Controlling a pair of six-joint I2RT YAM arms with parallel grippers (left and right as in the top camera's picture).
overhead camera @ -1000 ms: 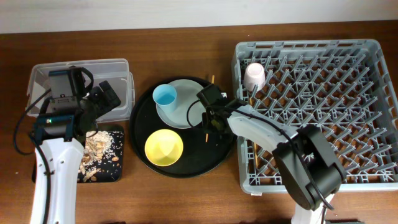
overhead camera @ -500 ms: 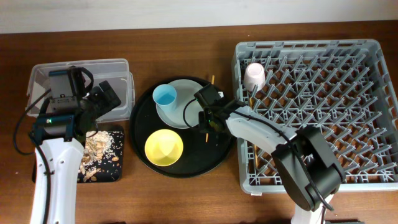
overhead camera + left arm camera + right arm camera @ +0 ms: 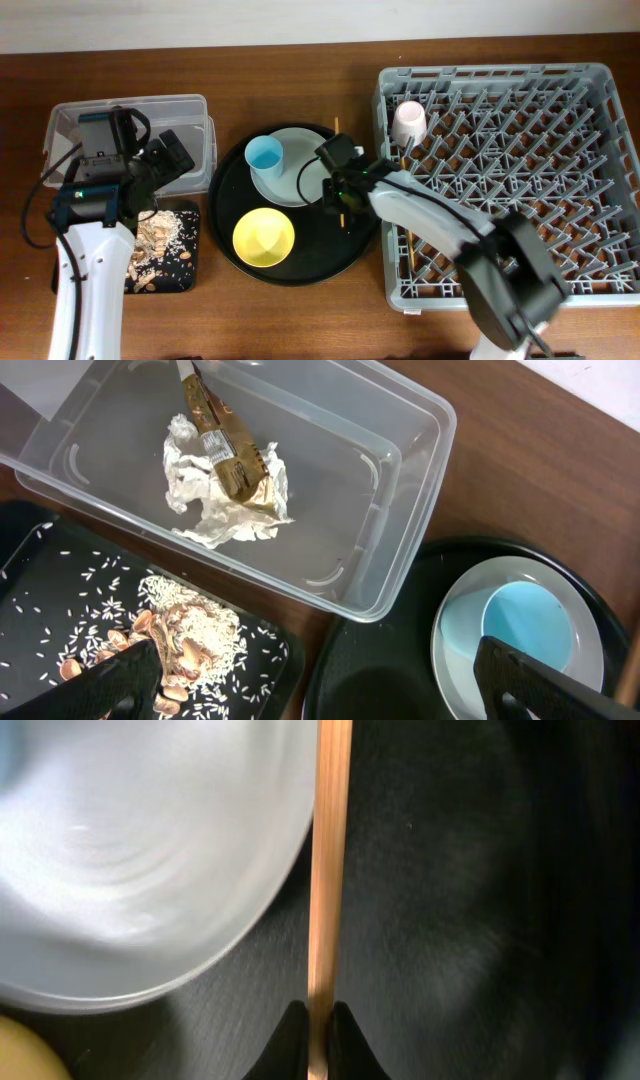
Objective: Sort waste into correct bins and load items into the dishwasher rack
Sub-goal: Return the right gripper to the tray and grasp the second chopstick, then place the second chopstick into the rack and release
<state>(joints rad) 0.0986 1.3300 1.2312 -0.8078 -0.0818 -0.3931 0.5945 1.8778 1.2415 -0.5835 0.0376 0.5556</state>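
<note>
My right gripper (image 3: 340, 196) (image 3: 319, 1020) is shut on a wooden chopstick (image 3: 336, 128) (image 3: 330, 840) over the round black tray, beside the grey-white plate (image 3: 303, 183) (image 3: 150, 850). The blue cup (image 3: 265, 153) (image 3: 525, 625) stands on that plate. The yellow bowl (image 3: 263, 236) sits in front of it. The pink cup (image 3: 408, 122) and a second chopstick (image 3: 406, 240) are in the dishwasher rack (image 3: 600, 200). My left gripper (image 3: 165, 160) (image 3: 330, 690) is open and empty. The tissue (image 3: 215, 510) and wrapper (image 3: 225, 445) lie in the clear tub (image 3: 400, 490). Food scraps (image 3: 160, 235) (image 3: 180, 640) lie in the flat black tray (image 3: 192, 272).
The round black tray (image 3: 300, 268) (image 3: 470, 920) sits between the bins and the rack. The rack's left wall is close to my right gripper. The clear tub (image 3: 195, 108) stands behind the flat tray at the left.
My right gripper has shifted slightly right with the chopstick, whose far tip has swung a little left. The left arm has not moved.
</note>
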